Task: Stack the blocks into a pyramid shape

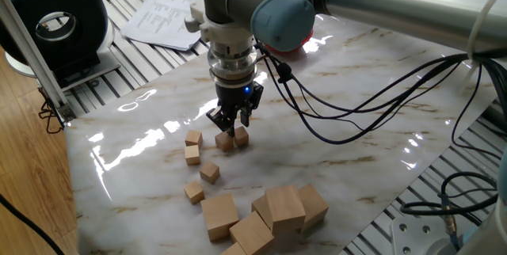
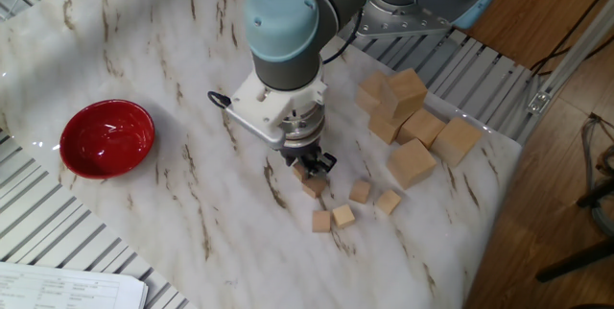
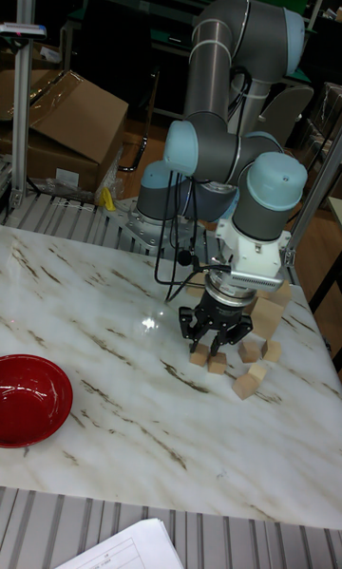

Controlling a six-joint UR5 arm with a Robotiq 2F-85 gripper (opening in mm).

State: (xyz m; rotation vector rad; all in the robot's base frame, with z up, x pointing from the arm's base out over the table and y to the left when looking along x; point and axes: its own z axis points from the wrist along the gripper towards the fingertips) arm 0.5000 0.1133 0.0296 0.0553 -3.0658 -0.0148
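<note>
Several small tan blocks lie flat on the marble table, none stacked. Two of them, one block and its neighbour, sit side by side directly under my gripper. The gripper hovers just above this pair with its fingers apart and nothing held. Other blocks lie loose to the left and front, one nearest, then another and a third. In the other fixed view the gripper stands over a block. The tall fixed view shows the gripper above a block.
A heap of much larger wooden cubes sits near the table's edge beside the small blocks. A red bowl stands far off on the other side. Papers lie beyond the table, and black cables hang from the arm.
</note>
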